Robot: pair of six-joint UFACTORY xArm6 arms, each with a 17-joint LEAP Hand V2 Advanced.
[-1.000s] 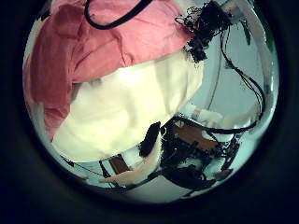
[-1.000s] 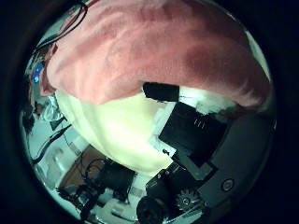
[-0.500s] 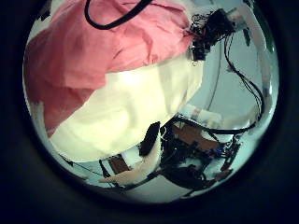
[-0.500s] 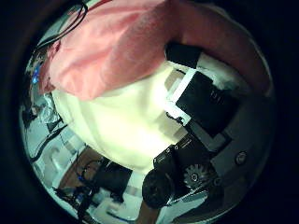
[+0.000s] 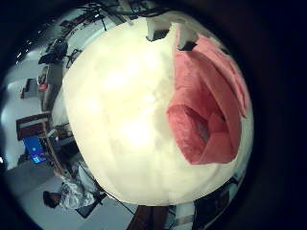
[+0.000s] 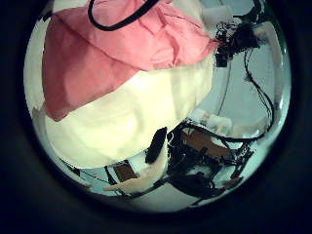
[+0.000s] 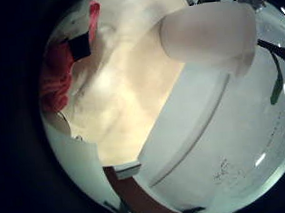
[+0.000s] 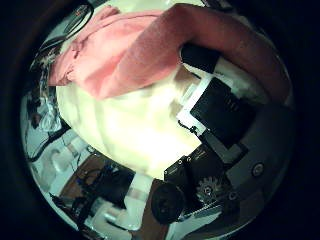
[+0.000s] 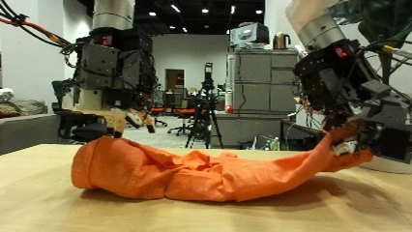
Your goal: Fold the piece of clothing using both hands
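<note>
An orange-red piece of clothing (image 9: 206, 174) lies bunched in a long strip on the pale wooden table (image 9: 51, 208). My left hand (image 9: 109, 82) hangs just above the strip's thick end, fingers relaxed and apart from the cloth. My right hand (image 9: 345, 92) is at the other end, which it holds lifted off the table with curled fingers (image 9: 341, 145). In the right thumb side palm view the clothing (image 8: 130, 50) drapes over a black finger (image 8: 200, 58). The left palm views show the clothing (image 6: 107, 58) (image 5: 206, 105) on the table below.
Behind the table stand a grey cabinet (image 9: 264, 82) and a tripod (image 9: 206, 106). Bare tabletop runs in front of the cloth to the near edge.
The right hand's fingers have curled into the cloth's end and drawn it up, baring more table under that palm. Under the left palm the cloth has slid slightly away.
</note>
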